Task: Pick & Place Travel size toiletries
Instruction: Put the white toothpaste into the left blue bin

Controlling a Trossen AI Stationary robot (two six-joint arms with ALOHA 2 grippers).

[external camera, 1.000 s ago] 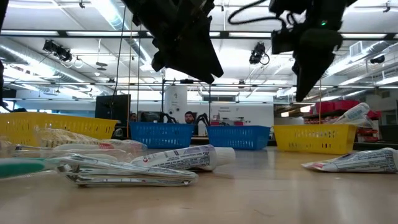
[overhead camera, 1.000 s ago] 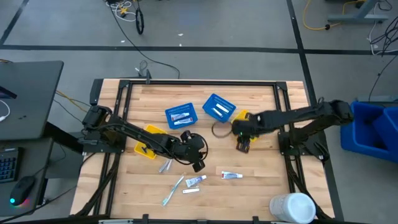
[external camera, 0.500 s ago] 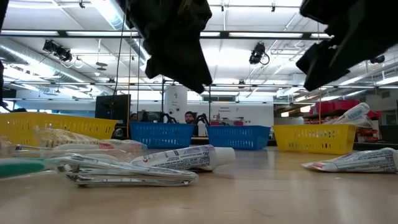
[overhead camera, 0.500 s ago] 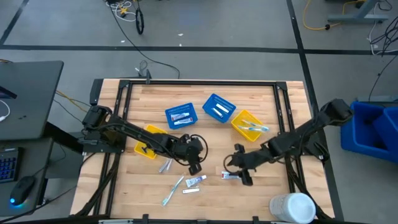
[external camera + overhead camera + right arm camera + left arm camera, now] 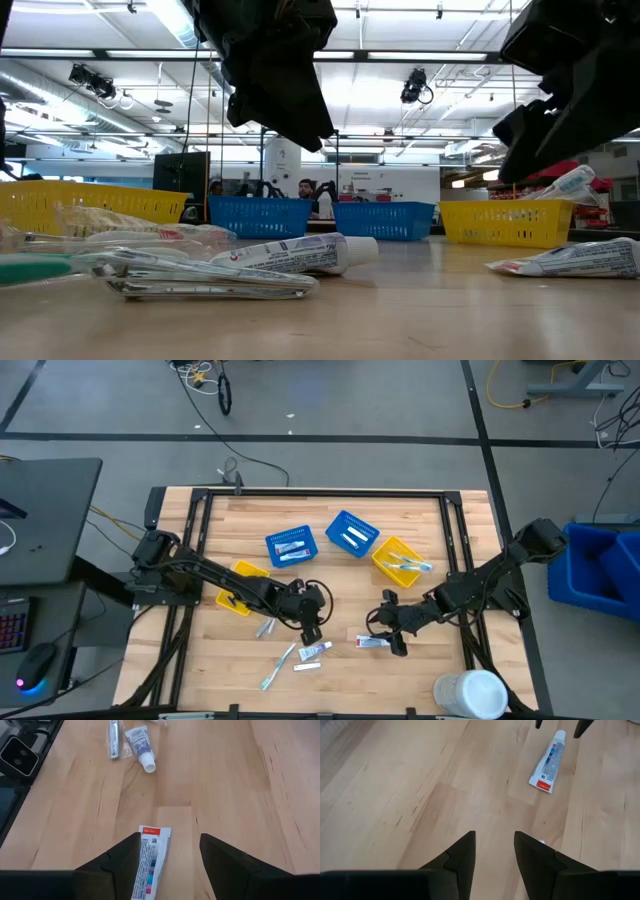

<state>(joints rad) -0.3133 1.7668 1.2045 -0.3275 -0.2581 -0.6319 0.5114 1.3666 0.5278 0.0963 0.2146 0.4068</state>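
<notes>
The right gripper [image 5: 393, 635] has swung from the yellow basket [image 5: 386, 562] to the tube [image 5: 372, 642].

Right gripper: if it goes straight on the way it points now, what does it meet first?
Most likely the white tube lying between the open fingers of the right gripper. Another small tube lies farther on. Height above the table is unclear.

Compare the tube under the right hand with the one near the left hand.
The right hand's tube lies flat with its crimped red end away from the camera; the other tube shows a white cap and bluish label. The first sits between the fingers, the second beyond. Both lie on the table.
</notes>
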